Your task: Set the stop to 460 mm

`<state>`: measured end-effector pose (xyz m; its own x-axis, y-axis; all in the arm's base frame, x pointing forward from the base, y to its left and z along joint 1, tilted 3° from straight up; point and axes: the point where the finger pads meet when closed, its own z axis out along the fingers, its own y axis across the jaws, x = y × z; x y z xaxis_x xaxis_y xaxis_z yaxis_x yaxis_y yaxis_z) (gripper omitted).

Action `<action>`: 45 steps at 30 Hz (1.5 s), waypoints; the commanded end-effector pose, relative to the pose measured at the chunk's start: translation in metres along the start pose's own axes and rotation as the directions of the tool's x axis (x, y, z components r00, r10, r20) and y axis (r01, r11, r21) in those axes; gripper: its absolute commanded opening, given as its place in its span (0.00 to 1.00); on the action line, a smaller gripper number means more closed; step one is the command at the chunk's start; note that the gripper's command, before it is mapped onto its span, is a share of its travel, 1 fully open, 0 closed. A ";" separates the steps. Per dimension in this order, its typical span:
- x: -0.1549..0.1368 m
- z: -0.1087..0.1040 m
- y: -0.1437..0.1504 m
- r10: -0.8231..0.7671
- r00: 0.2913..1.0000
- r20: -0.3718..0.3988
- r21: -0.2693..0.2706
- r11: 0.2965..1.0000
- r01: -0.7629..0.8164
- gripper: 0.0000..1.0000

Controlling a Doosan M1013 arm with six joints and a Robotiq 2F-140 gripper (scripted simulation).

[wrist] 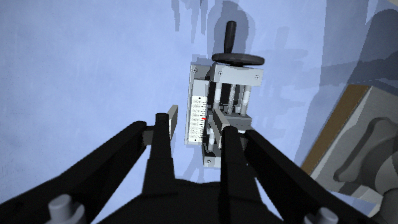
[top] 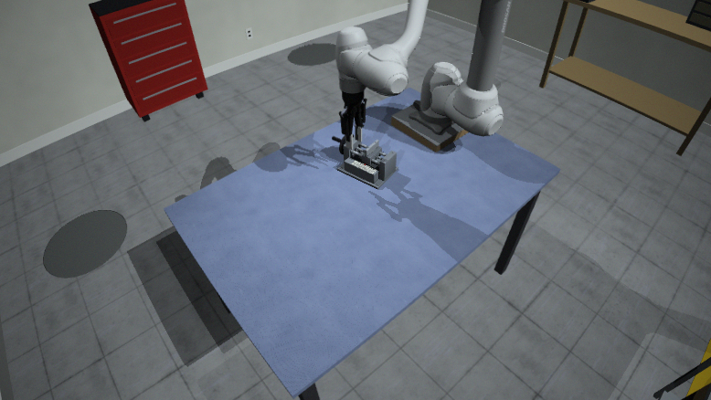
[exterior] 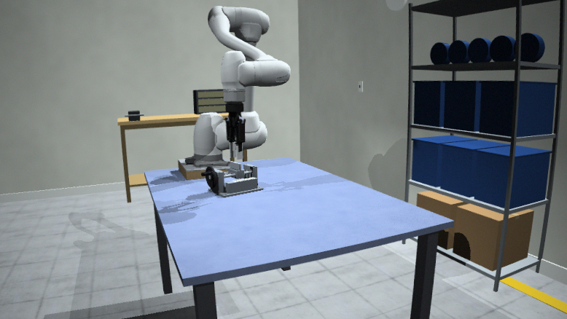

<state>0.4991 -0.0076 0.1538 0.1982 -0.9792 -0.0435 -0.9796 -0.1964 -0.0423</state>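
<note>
A grey stop device on the blue table has a black handwheel (top: 342,144) (exterior: 212,180) (wrist: 238,59) at one end, with a crank handle (wrist: 230,36) pointing outward. Its sliding stop block (wrist: 241,121) sits on the rods between the end plates. Beside it is a white scale (top: 359,164) (wrist: 197,131) with a red pointer (wrist: 203,118) about mid-length; its numbers are too small to read. My gripper (top: 355,139) (exterior: 236,155) (wrist: 195,115) is partly open, with nothing between the fingers. It hangs over the device, clear of the handwheel. The right finger hides part of the device in the wrist view.
The blue table (top: 298,257) (exterior: 301,221) carries the device and the arm's wood-edged base (top: 417,134) (exterior: 190,172) (wrist: 335,130), which stands near the device. A red drawer cabinet (top: 156,62), a wooden bench (top: 626,99) and a shelf rack with blue bins (exterior: 487,106) stand away from the table.
</note>
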 end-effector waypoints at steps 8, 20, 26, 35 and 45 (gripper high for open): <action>0.078 0.000 0.028 -0.003 1.000 0.000 0.000 1.000 0.003 0.33; 0.125 0.000 0.045 -0.003 1.000 0.000 0.000 1.000 0.003 0.33; 0.125 0.000 0.045 -0.003 1.000 0.000 0.000 1.000 0.003 0.33; 0.125 0.002 0.045 -0.003 1.000 0.000 0.000 1.000 0.003 0.33; 0.125 0.003 0.045 -0.003 1.000 0.000 0.000 1.000 0.003 0.33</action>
<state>0.4798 -0.1391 0.1441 0.2009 -0.9787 -0.0435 -0.9791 -0.1991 -0.0421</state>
